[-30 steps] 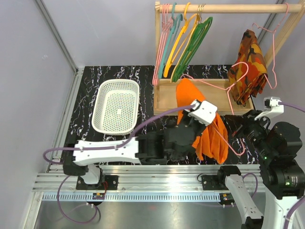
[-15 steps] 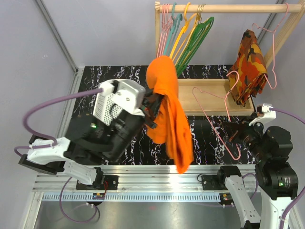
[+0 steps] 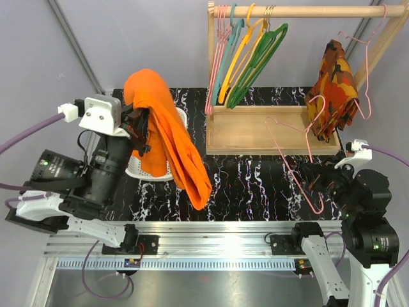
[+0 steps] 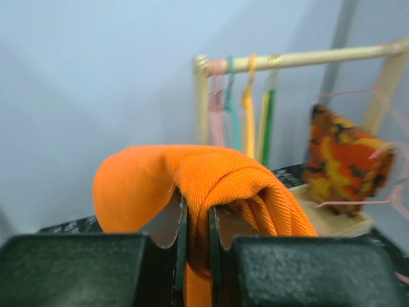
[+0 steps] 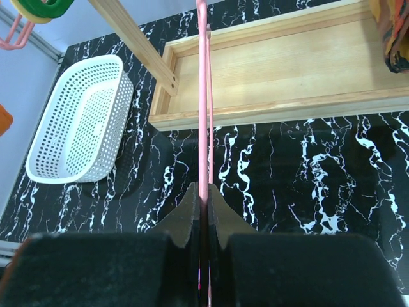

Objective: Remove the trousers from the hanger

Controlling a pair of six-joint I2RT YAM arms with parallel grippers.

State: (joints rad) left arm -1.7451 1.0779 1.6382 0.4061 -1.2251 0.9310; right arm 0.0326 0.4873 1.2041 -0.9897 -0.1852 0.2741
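The bright orange trousers [image 3: 167, 141] hang from my left gripper [image 3: 139, 130], raised high at the left over the white basket [image 3: 137, 167]. They are fully off the hanger, and their lower end dangles to about mid-table. In the left wrist view the jaws are shut on a fold of the trousers [image 4: 211, 179]. My right gripper [image 3: 311, 180] at the right is shut on the thin pink wire hanger [image 3: 291, 166], which stands bare and tilted above the table. In the right wrist view the pink wire [image 5: 203, 115] runs up from between the closed jaws.
A wooden rack [image 3: 300, 11] at the back holds pink, teal, yellow and green hangers [image 3: 246, 54] and a camouflage garment [image 3: 332, 89] on the right. A wooden tray [image 3: 255, 131] forms the rack's base. The table is black marble-patterned [image 3: 255, 185].
My left arm has swung the trousers from the table's middle up and left to over the basket. The pink hanger is left bare in my right gripper, which has barely moved.
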